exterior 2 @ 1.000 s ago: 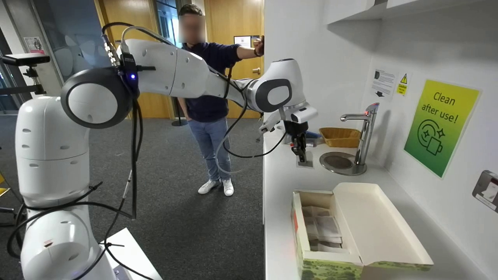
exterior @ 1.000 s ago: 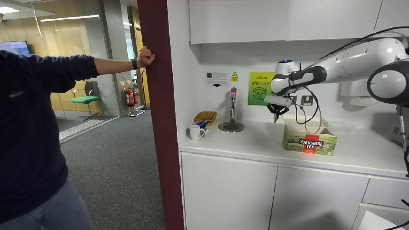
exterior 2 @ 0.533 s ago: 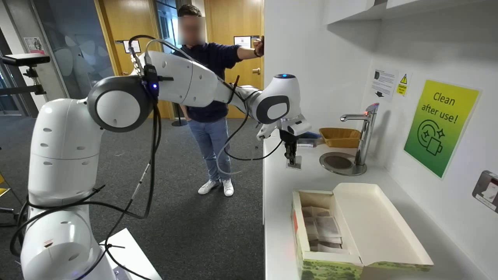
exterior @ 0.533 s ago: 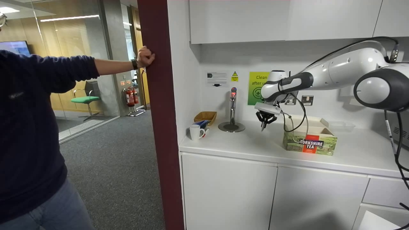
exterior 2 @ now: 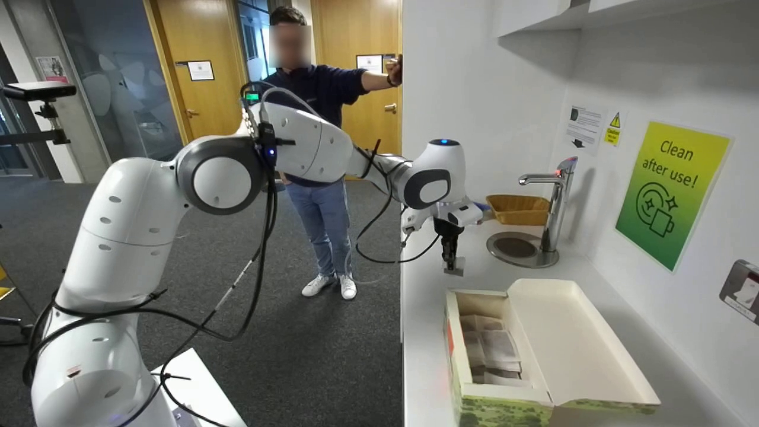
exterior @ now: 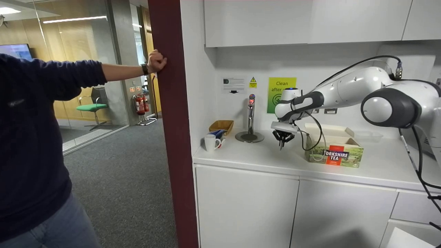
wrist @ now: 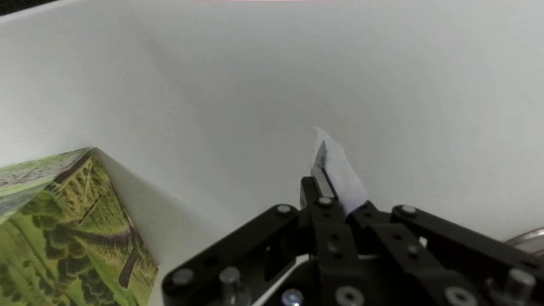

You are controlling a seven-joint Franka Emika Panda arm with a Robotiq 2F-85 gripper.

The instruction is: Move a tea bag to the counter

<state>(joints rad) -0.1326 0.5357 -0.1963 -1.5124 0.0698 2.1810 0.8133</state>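
Observation:
The counter [exterior: 248, 159] is a white worktop, seen in both exterior views [exterior 2: 428, 326] and the wrist view [wrist: 238, 93]. My gripper [exterior: 282, 143] is shut on a thin, pale tea bag [wrist: 346, 178], which sticks out past the fingertips [wrist: 329, 191]. In an exterior view the tea bag [exterior 2: 455, 271] shows as a small grey square hanging below the gripper [exterior 2: 449, 256]. It is held over the counter, beyond the tea box; the exact gap below is hard to judge. The open tea box [exterior: 351, 158] holds several more tea bags [exterior 2: 495, 347].
The box's raised lid [exterior 2: 587, 344] leans toward the wall. A round drain and tap [exterior 2: 554, 219], a wicker basket [exterior 2: 519, 209] and a white mug [exterior: 211, 143] stand at the counter's far end. A person [exterior 2: 320, 136] stands on the floor beyond the counter.
My gripper has moved down toward the counter, with the tea bag still in it. In an exterior view it also shifted left toward the tap. The box has not moved.

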